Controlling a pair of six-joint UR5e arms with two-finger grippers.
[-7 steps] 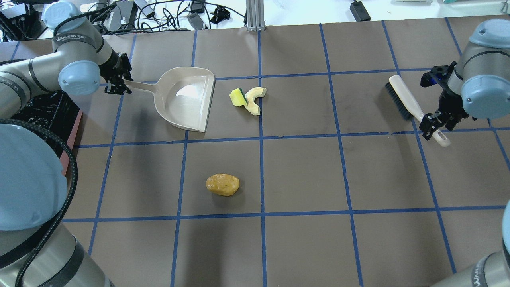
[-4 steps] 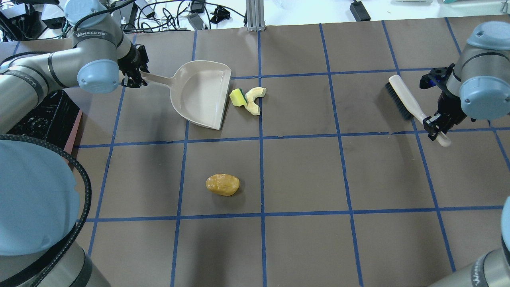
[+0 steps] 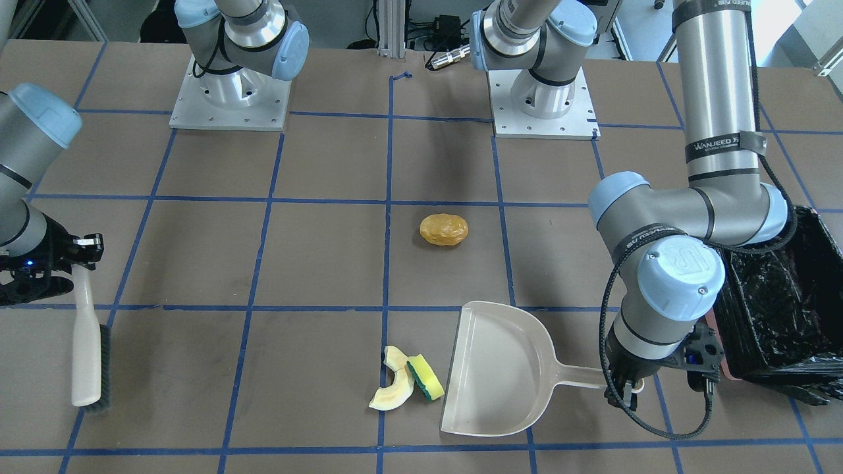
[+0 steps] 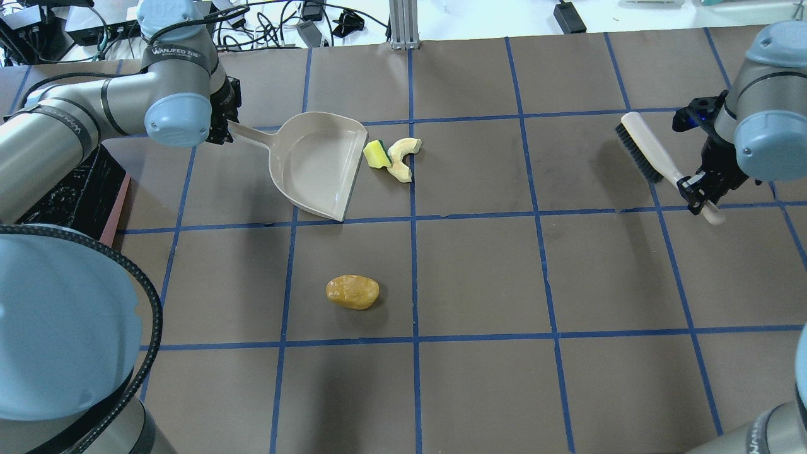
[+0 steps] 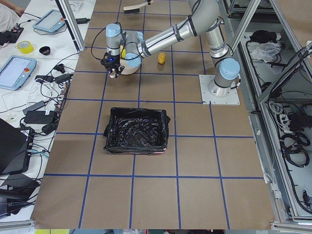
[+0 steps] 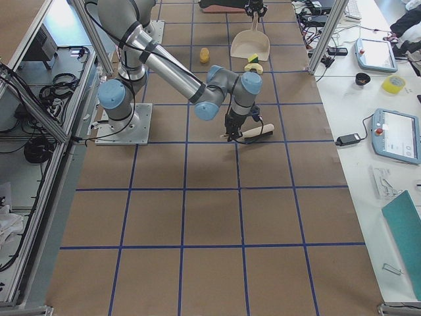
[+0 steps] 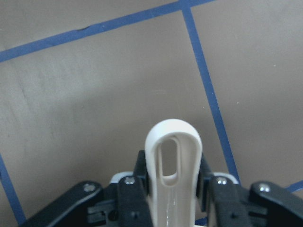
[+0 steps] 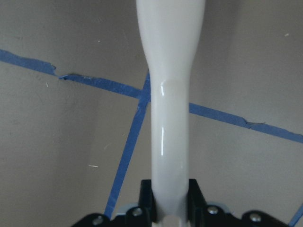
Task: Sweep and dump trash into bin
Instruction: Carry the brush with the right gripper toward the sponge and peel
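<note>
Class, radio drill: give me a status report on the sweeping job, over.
Status: left gripper shut on dustpan handle, right gripper shut on brush. Trash unswept: sponge and rind beside dustpan's lip, potato apart. Nothing between brush and trash.

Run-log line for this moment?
left gripper: shut on dustpan | right gripper: shut on brush | sponge piece at dustpan lip | dustpan empty

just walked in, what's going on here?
Left gripper holds the beige plastic dustpan by its handle, lip beside the yellow-and-green sponge piece and pale curved rind slice. Right gripper holds the beige hand brush far from them. The yellow-orange potato-like lump lies apart. None is in the black-lined pink bin yet.
</note>
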